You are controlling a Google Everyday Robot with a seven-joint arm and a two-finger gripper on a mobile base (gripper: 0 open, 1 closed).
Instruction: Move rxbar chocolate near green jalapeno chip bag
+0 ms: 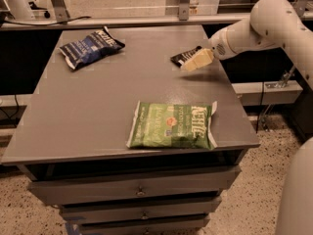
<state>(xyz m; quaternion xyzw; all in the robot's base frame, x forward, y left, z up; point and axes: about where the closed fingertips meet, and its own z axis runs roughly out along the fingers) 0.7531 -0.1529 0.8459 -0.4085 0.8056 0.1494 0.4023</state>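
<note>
The rxbar chocolate (182, 57) is a small black wrapper lying near the table's far right side. The gripper (194, 62) hangs just over its right end, reaching in from the right on the white arm; its cream fingers cover part of the bar. The green jalapeno chip bag (172, 125) lies flat near the table's front right edge, well in front of the bar.
A dark blue chip bag (89, 47) lies at the table's far left. The grey table (98, 111) has drawers below its front edge. The white arm (264, 26) spans the right side above the table's right edge.
</note>
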